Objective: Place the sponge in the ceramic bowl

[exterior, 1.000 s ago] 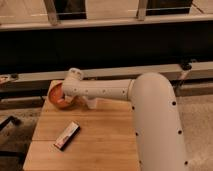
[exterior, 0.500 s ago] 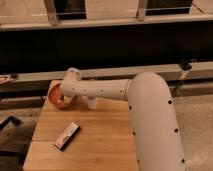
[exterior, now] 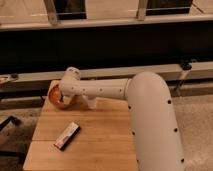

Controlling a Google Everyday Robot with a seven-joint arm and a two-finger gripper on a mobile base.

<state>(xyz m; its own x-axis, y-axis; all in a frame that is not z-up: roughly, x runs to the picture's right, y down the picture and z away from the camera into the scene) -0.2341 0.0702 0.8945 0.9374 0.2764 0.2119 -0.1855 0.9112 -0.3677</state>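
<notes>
The orange-red ceramic bowl (exterior: 54, 95) sits at the far left corner of the wooden table (exterior: 100, 135), partly covered by my white arm. My gripper (exterior: 65, 97) hangs right over the bowl, at the end of the arm that reaches in from the right. The wrist housing hides most of the bowl's inside. The sponge is hidden from view.
A black-and-white rectangular bar (exterior: 67, 135) with a red stripe lies on the table's front left part. A long ledge (exterior: 150, 72) runs behind the table, with dark windows above. The table's left edge drops to the floor.
The arm has shifted slightly left over the bowl. The bar and the bowl have stayed where they were.
</notes>
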